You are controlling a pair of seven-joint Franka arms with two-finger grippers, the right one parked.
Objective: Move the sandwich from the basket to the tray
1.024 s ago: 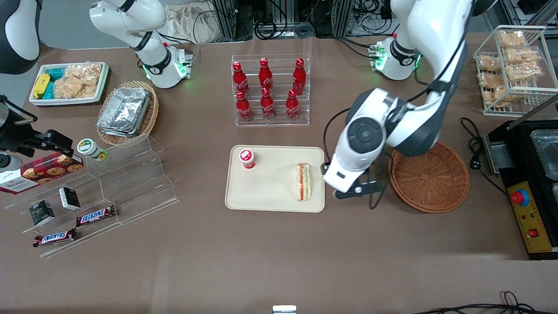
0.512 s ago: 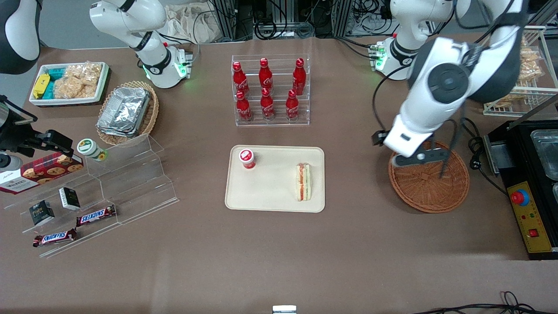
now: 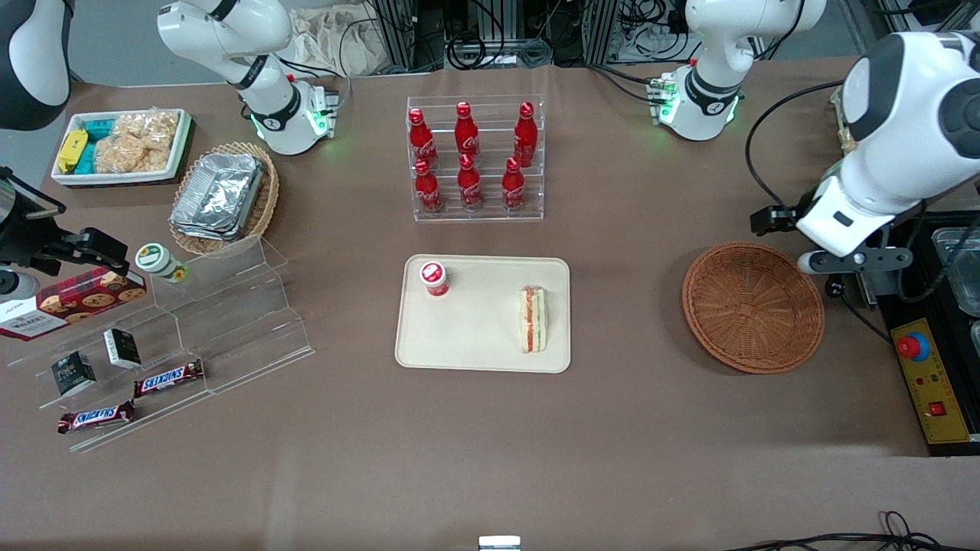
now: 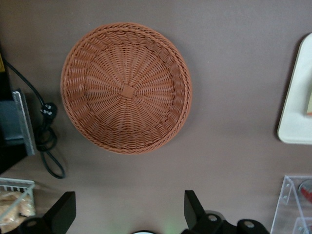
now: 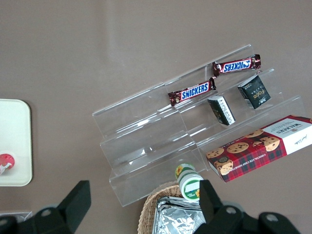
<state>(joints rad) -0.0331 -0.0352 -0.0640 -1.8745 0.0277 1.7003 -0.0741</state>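
Note:
The sandwich, a pale wedge with red, orange and green layers, lies on the beige tray along the rim nearest the basket. The round reddish-brown wicker basket holds nothing. My left gripper hangs open and empty, raised above the table beside the basket, toward the working arm's end and close to the black appliance. A corner of the tray shows in the left wrist view.
A red-capped cup stands on the tray. An acrylic rack of red bottles stands farther from the camera than the tray. A black appliance and a power cable sit beside the basket. Acrylic steps with snacks lie toward the parked arm's end.
My left gripper has swung away from the tray's edge, passed over the basket, and risen toward the working arm's end. The sandwich has stayed on the tray.

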